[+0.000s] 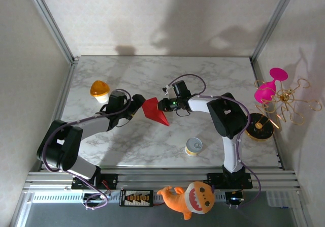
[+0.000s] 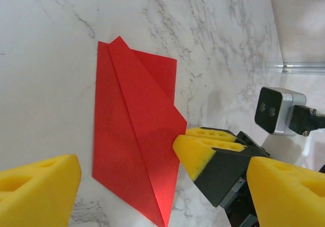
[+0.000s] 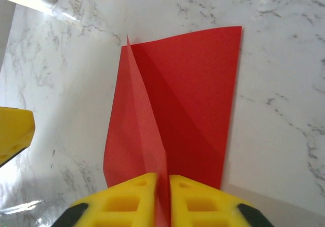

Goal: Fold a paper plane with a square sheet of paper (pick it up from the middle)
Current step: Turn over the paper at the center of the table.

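Marble counter (image 1: 152, 69), both arms reaching in to the middle.

Left hand (image 1: 135, 106): open. Its yellow fingers (image 2: 35, 194) stand wide apart, and in the left wrist view the paper lies in the gap between them. Can't tell if either finger touches it.

Right hand (image 1: 162, 105): closed and gripping the sheet of paper (image 1: 155, 111). Its pads (image 3: 134, 199) are pressed together on a raised fold that stands up between them. From the left wrist view it bites at the paper's side corner.

Orange shark plush (image 1: 189, 198) is on the frame rail at the near edge, between the arm bases and off the counter.

The paper is mid-counter between the two hands. It's red, already creased into a narrow pointed shape with overlapping flaps, and mostly flat on the marble.

Gold wire ornament (image 1: 290, 101) and pink goblet (image 1: 268, 89) are at the right edge, well apart from the paper.

Yellow tin (image 1: 193, 146) is near the right arm, toward the near edge.

Orange-lidded cup (image 1: 100, 90) is far left, just beyond the left arm.
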